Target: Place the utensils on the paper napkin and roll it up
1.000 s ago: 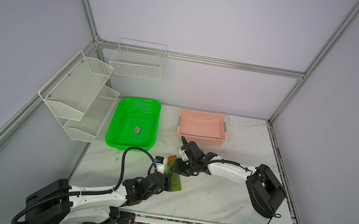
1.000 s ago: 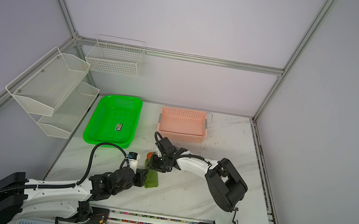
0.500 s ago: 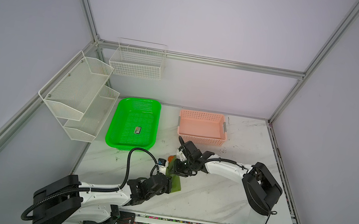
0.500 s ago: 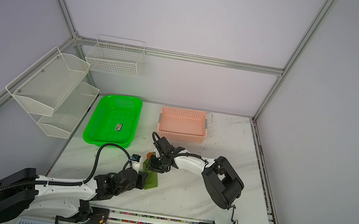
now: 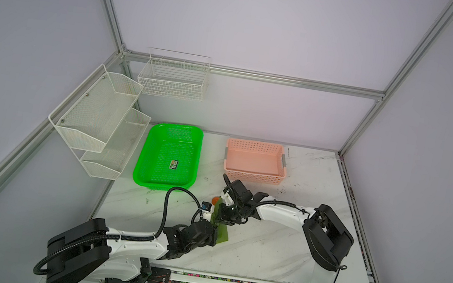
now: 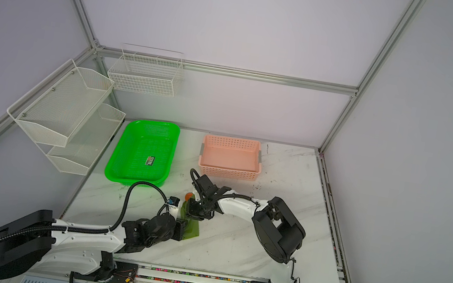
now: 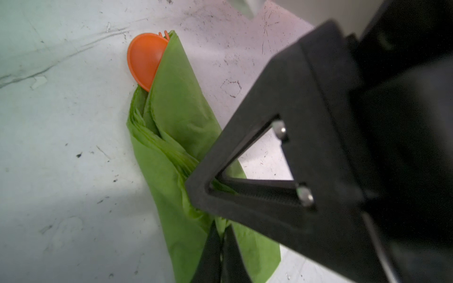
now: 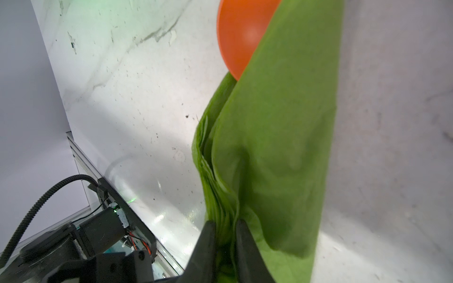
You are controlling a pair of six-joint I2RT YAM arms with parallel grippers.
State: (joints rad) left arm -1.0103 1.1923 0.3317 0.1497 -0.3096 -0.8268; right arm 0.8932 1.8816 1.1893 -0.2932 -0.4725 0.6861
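Though the paper napkin (image 5: 222, 234) (image 6: 193, 229) is wrapped over most of what it holds, the round orange bowl of the spoon (image 5: 214, 200) (image 6: 188, 196) pokes out of its far end. The left wrist view also shows a couple of thin orange prongs (image 7: 164, 33) just beside that bowl. From where I stand, the napkin is a long, loose, olive-green bundle (image 7: 181, 115) (image 8: 282, 122). It lies on the white marbled table (image 5: 264, 246) near the middle, towards the front, with its layered edges bunched along one side.

The left gripper (image 5: 216, 233) (image 6: 182, 230) has the near end of the bundle. Its two dark tips (image 7: 221, 235) are pressed together with a pleat of green paper caught between them. The right gripper (image 5: 225, 216) (image 6: 197, 210) sits further up the bundle, closer to the spoon. Its fingertips (image 8: 225, 230) are drawn close and pinch the stacked folds at the edge, with only the paper's thickness between them. One of its black fingers (image 7: 245, 122) fills much of the left wrist view and reaches down onto the bundle.

Both arms stretch low over the table from the front rail and meet at the napkin.

Further back, a bright green tray (image 5: 155, 137) with a small label (image 5: 174, 164) in it stands on the left. A pink basket (image 5: 253, 177) stands to its right, well clear of the bundle. A white two-tier wire shelf (image 5: 94, 115) hangs on the left wall, and a white wire basket (image 5: 173, 81) hangs on the back wall.
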